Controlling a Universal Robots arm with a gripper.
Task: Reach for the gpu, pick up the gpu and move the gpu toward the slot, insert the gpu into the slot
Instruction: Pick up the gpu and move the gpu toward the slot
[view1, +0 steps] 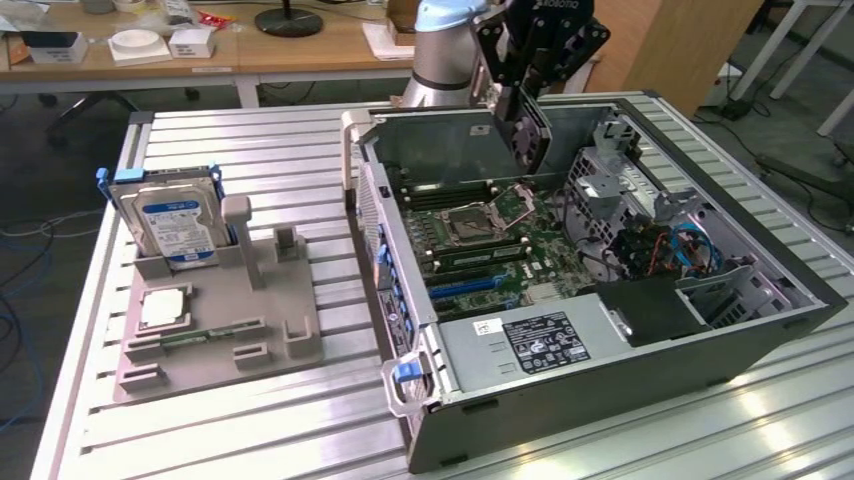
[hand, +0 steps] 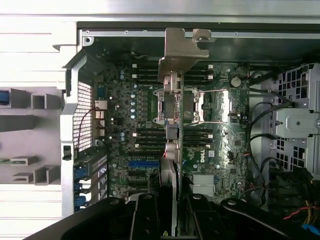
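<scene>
Exterior view first: the tool (view1: 518, 100) hangs over the open computer case (view1: 601, 400), clamped on the gpu (view1: 527, 135). The gpu hangs upright on edge, clear of the motherboard (view1: 481, 250) beneath it. White lettering on the tool's black body looks like "Robotiq", though the first letter is cut off. Below the tool and apart from the gpu, the blue slot (view1: 461, 288) lies bare. The power supply (view1: 534, 345) wears a black label, its print too fine to read. Well off to the tool's side, a hard drive (view1: 174, 225) with a blue label stands in a grey holder (view1: 254, 330).

Wrist view now: black fingers (hand: 145, 215) pinch the gpu edge-on, with its silver bracket (hand: 180, 50) at the end farthest from the tool.

The counter (view1: 267, 150) is ribbed aluminium. Behind the tool stands a wooden desk (view1: 307, 50) carrying white boxes (view1: 140, 45).
</scene>
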